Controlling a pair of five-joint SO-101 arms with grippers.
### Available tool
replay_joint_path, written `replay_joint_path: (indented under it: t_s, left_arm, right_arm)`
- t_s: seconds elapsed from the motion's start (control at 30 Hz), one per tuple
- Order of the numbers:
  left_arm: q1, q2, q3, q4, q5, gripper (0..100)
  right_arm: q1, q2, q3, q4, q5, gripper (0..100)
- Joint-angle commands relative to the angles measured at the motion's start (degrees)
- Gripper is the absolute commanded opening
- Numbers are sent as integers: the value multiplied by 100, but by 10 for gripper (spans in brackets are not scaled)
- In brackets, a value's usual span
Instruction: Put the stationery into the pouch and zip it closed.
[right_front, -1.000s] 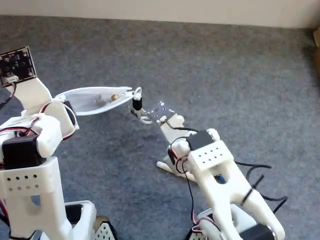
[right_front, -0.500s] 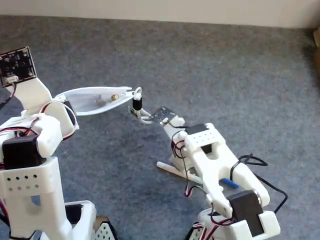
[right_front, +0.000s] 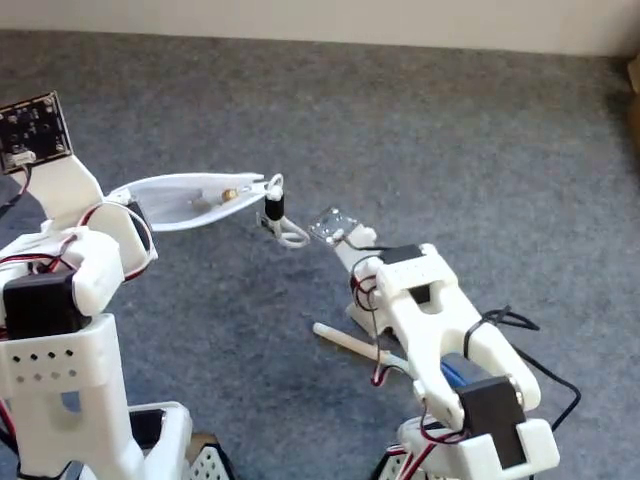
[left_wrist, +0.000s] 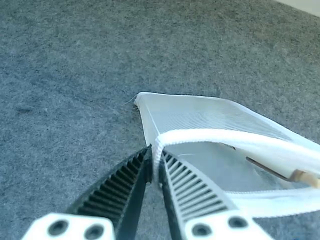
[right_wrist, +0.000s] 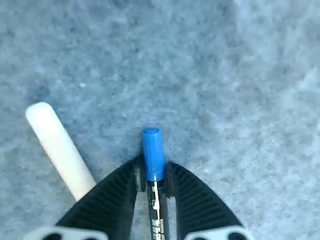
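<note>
Your right gripper (right_wrist: 152, 169) is clenched on the blue-capped dark marker (right_wrist: 152, 147) just below its cap, low over the grey carpet (right_wrist: 250, 75) beside a cream plastic stick (right_wrist: 59, 149). Treat the marker as light, rigid and slick (it may pivot). Your left gripper (left_wrist: 154, 157) pinches the limp white mesh pouch (left_wrist: 220, 145) by its rim. Since a second ago the right arm (right_front: 430, 320) has dropped a little and closed its gripper on the marker.

Grey carpet under a pale wall

A mottled grey carpet (right_front: 480, 150) covers the work surface, its pile short and fuzzy under soft, even light. A cream wall strip (right_front: 400, 20) runs along the 12 o'clock edge, and a tan sliver (right_front: 635, 90) shows at 2 o'clock.
</note>
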Motion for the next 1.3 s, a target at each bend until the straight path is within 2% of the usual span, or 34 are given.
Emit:
replay_joint_path:
  t_s: [0.0, 0.37, 0.5, 0.87, 1.07, 1.17, 1.27]
  left_arm:
    - [-119, -22, -31, -105, -53, 7]
    - [-119, -22, -31, -105, -53, 7]
    - [-119, -22, -31, -105, -53, 7]
    - [-119, -22, -22, -105, -53, 7]
    - [-119, -22, -22, -105, -53, 7]
    - [-119, -22, -22, -105, -53, 7]
    - [-119, -22, -22, -105, -53, 7]
  right_arm:
    - [-31, -602, -31, -48, 79, 4]
    - [-40, -1895, -40, -48, 70, 4]
    - [-286, -2536, -48, -48, 26, 4]
    - [-1200, -4198, -998, -66, -1477, 4]
    - [-1912, -4400, -1886, -127, -3095, 4]
    - [-2123, -4400, -2246, -673, -3710, 4]
    - [-2149, -4400, -2396, -1332, -4000, 4]
